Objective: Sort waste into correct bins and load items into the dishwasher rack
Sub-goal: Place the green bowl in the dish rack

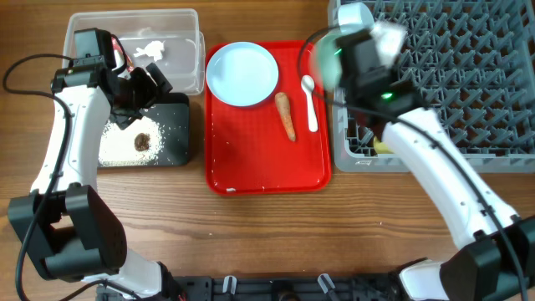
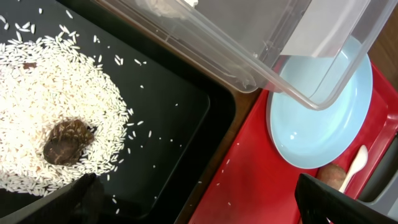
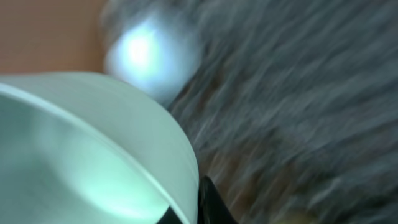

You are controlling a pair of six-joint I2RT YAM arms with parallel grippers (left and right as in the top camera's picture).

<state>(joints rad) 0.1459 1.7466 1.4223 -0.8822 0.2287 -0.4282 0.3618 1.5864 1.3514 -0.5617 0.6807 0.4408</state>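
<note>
- Right arm's fingers (image 3: 208,208) look clamped on the rim of the mint bowl (image 3: 93,155), up over the left edge of the grey rack (image 1: 468,75). That close view is one big smear, so I'm only fairly sure.
- Left arm's fingers (image 2: 74,199) are spread wide with nothing between them, hanging over the black bin (image 1: 171,125), where the rice (image 1: 117,142) and the brown clump (image 1: 142,142) sit.
- The carrot (image 1: 286,115) lies on the red tray (image 1: 267,159) between the plate (image 1: 242,73) and the spoon (image 1: 310,102). That's off to the right of the left fingers.
- Its long axis runs away from the robot, thin tip nearer.
- My guess: the empty left arm takes it, closing across its width.
</note>
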